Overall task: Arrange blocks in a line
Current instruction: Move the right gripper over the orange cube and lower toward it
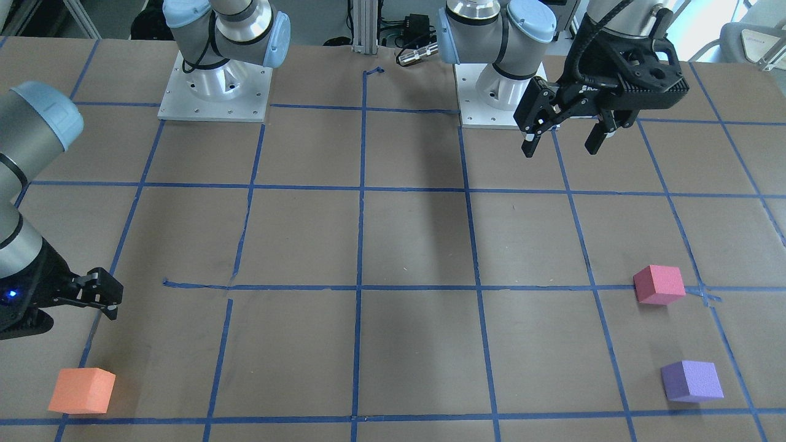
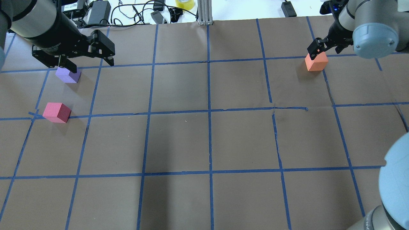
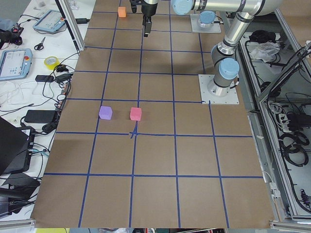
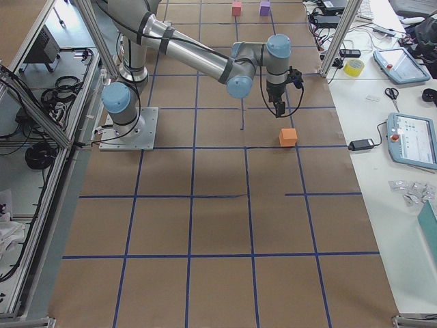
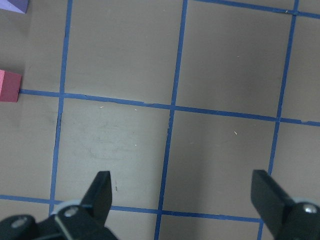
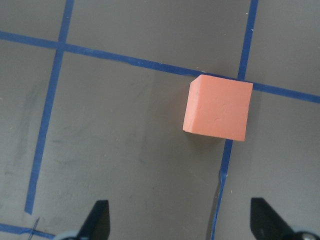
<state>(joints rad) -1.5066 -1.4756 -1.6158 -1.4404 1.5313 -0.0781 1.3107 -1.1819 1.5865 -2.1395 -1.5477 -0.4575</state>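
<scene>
Seen from overhead, the orange block (image 2: 316, 61) is placed at about two o'clock on the table (image 2: 179, 140), and the right gripper (image 2: 314, 52) is held close above it — fingers spread wide, nothing caught between them. The purple block (image 2: 68, 75) is found at ten o'clock, with the pink block (image 2: 57, 112) near it at its six o'clock (both well apart from the orange one). The left gripper (image 2: 91, 64) is held high, well away from the purple block, its fingers likewise parted and empty.
</scene>
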